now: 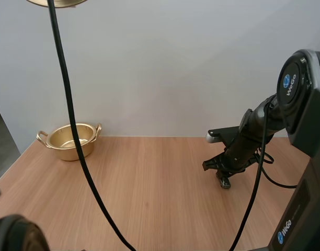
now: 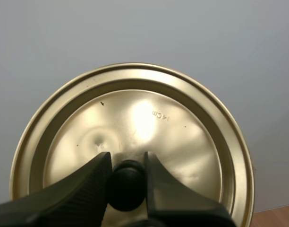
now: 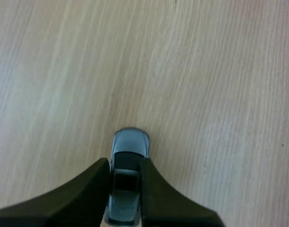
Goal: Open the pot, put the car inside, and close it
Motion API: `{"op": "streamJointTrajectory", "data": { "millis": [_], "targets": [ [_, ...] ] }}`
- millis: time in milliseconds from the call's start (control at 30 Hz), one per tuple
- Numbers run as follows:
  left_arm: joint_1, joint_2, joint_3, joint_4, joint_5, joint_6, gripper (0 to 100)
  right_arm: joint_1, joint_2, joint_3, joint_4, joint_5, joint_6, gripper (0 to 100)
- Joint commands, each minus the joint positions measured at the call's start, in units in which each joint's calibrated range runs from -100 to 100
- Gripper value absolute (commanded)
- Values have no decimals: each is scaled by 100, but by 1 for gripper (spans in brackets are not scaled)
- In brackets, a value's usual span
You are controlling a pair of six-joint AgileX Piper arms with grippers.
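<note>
The gold pot stands open at the table's far left, by the wall, and looks empty. Its gold lid is held high in the air, with its rim showing above the pot's side of the table. My left gripper is shut on the lid's black knob. A small grey toy car sits low over the wood on the table's right. My right gripper pinches the car's sides, its nose sticking out past the fingertips. From above, the right gripper points down at the table.
Bare wooden table lies between the pot and the right gripper. A plain white wall stands just behind the table. A dark part of my left arm sits at the near left corner.
</note>
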Motion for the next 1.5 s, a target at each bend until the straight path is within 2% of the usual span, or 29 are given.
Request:
{"op": "streamJointTrajectory", "data": {
  "millis": [0,133,200,367,467,533,633,767,867,1000,1200,1467],
  "targets": [
    [2,9,1,-21,4,1,0,-1,-38,-20,-6,-20,0,0],
    [2,9,1,-193,4,1,0,-1,-244,-135,47,-52,-53,0],
    [2,9,1,-353,4,-26,0,-1,-403,-232,262,-52,-301,0],
    [2,-5,1,-475,4,-193,0,27,-921,-654,1483,648,-1431,0],
    [2,-5,1,-475,59,-286,0,103,-1068,-971,1983,1310,-1772,0],
    [2,-5,1,-452,56,-508,0,307,-1133,-1388,2668,2082,-2021,0],
    [2,-20,1,-283,56,-648,0,628,-1117,-1824,3065,2316,-2066,0],
    [2,-150,1,221,-307,-706,0,1242,-968,-2301,3215,2080,-2066,0],
    [2,-306,1,615,-980,-706,0,1756,-739,-2618,3292,1463,-2066,0],
    [2,-490,1,769,-1359,-706,0,2299,-244,-3115,3292,1125,-2066,0],
    [2,-672,1,1227,-1622,-928,0,2809,753,-3933,3292,703,-2066,0],
    [2,-699,1,2170,-1916,-1151,0,3110,2096,-5281,3292,703,-2066,0]
  ]
}}
